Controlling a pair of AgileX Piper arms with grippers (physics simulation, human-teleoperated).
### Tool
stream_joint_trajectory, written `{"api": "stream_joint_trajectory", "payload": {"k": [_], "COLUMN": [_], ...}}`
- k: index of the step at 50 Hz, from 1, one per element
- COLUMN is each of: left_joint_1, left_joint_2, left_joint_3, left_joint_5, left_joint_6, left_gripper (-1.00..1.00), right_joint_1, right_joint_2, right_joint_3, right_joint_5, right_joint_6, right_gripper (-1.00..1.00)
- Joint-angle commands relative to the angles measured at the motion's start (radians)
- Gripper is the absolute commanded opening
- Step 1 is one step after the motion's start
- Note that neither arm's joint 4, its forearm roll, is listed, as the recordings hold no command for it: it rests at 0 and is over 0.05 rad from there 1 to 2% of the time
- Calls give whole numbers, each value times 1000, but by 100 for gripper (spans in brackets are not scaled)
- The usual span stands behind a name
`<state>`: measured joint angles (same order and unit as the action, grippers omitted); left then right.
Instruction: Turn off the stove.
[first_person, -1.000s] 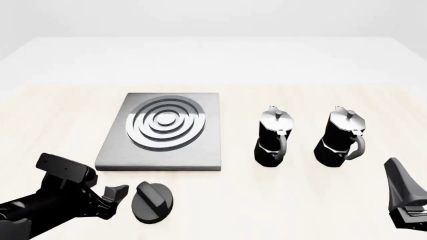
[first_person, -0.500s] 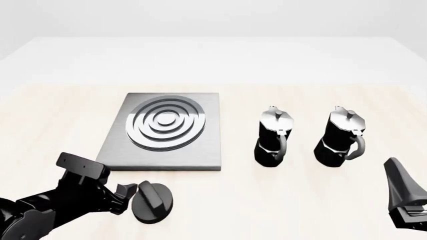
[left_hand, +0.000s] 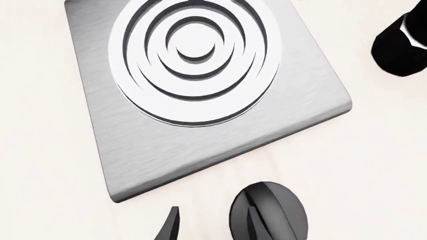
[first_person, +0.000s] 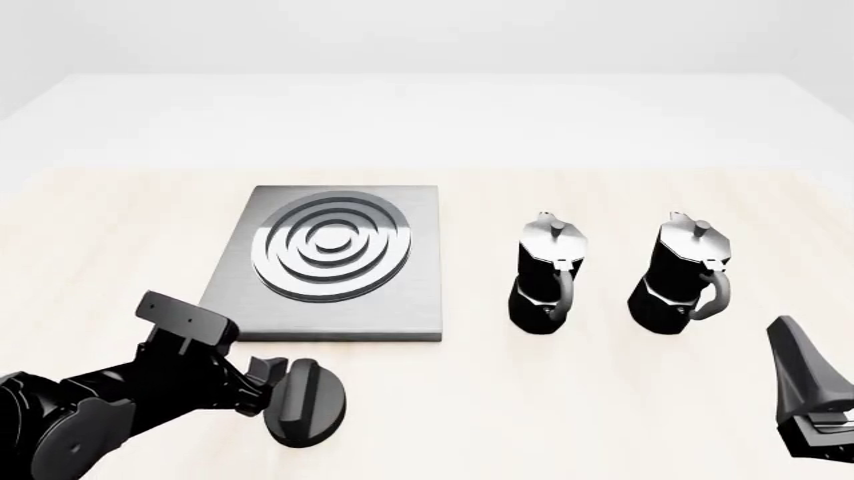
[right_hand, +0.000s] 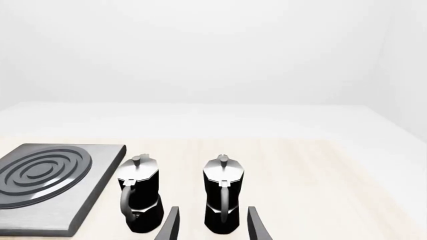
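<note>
The stove (first_person: 387, 300) is a flat grey metal slab with raised silver rings, left of centre on the table; it also shows in the left wrist view (left_hand: 133, 150) and the right wrist view (right_hand: 60, 210). Its separate round black knob (first_person: 310, 402) with a ridge lies on the table in front of the slab. My left gripper (first_person: 271, 378) is open at the knob's left edge. In the left wrist view one finger (left_hand: 170, 227) stands beside the knob (left_hand: 280, 212) and the other overlaps it. My right gripper (first_person: 798, 360) is open and empty at the front right.
Two black-and-silver moka pots (first_person: 547, 275) (first_person: 687, 275) stand upright to the right of the stove, side by side. In the right wrist view they (right_hand: 141, 197) (right_hand: 222, 197) stand just ahead of the fingers (right_hand: 170, 225). One pot's base (left_hand: 402, 45) shows in the left wrist view.
My left arm has moved right and forward, bringing its open fingers from beside the knob up against it. The right arm, stove and pots have not moved.
</note>
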<state>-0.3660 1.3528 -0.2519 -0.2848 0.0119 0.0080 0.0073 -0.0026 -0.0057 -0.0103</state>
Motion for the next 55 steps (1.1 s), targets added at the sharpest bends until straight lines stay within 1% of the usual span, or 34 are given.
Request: {"api": "stream_joint_trajectory", "payload": {"k": [1,8,14,19,31,36,38,39,48,49,50,51,53,55], "left_joint_1": [0,0,17,25,85,119,130,130,181,181,191,191,192,200], "left_joint_2": [6,1,-30,-53,-193,-291,-344,-345,-585,-586,-643,-646,-690,-731], "left_joint_3": [-37,-70,-95,-77,-4,21,30,30,23,23,16,15,4,1], "left_joint_5": [26,59,106,113,178,241,281,282,504,505,563,566,612,652], "left_joint_6": [22,49,75,77,74,78,78,78,93,93,98,98,97,111], "left_gripper": [100,100,100,100,100,100,100,100,100,100,100,100,100,100], "right_joint_1": [0,-1,-3,-1,2,2,4,4,2,2,4,4,7,12], "right_joint_2": [-4,-4,-3,-3,-5,-5,-5,-5,-5,-5,-5,-5,-5,-5], "right_joint_3": [0,0,0,0,0,0,0,0,0,0,-1,-1,-1,-1], "right_joint_5": [3,3,2,2,2,1,0,0,-1,-1,-1,-1,0,0], "right_joint_6": [-1,0,-1,-2,-5,-8,-10,-10,-12,-12,-11,-11,-10,-9], "right_gripper": [100,100,100,100,100,100,100,100,100,100,100,100,100,100]}}
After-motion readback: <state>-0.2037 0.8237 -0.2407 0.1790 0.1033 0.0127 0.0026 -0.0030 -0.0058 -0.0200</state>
